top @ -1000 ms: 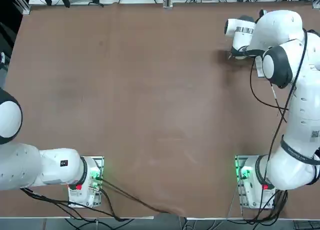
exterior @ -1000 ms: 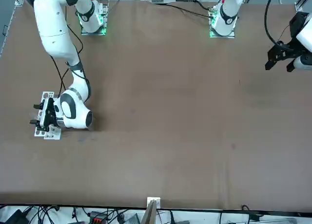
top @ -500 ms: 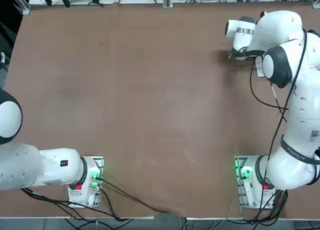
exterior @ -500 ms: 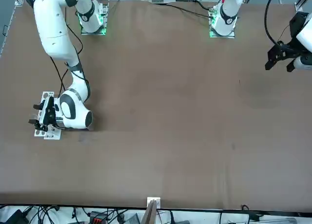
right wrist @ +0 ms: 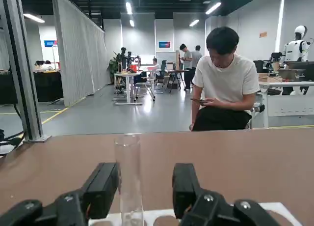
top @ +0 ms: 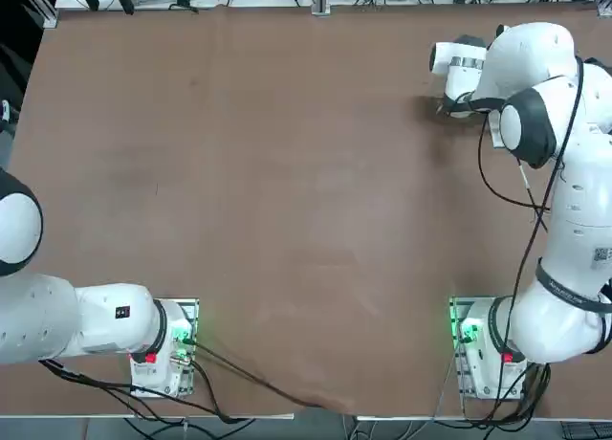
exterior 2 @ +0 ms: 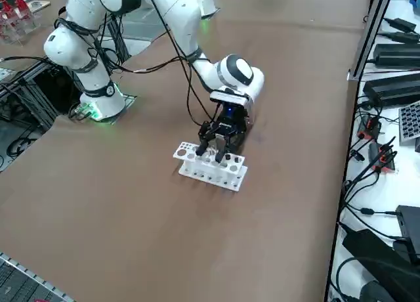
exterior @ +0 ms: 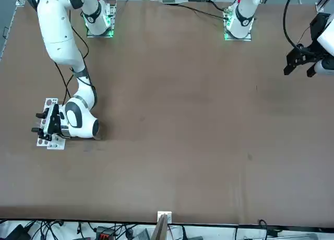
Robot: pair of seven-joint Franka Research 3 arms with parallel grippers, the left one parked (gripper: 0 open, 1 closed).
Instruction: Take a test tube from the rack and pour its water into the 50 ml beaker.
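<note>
A broad brown table (exterior: 172, 120) is carrying everything here, its top lying plain and mostly bare. The white rack (exterior 2: 210, 167) is sitting flat on it, out toward the far corner from the right arm's base plate (top: 483, 359), with its two rows of round holes facing up. That base plate is sitting bolted at the table's near edge with a green light glowing on it, and dark cables (top: 239, 383) are trailing across the surface beside the other arm's base plate (top: 172, 349).
</note>
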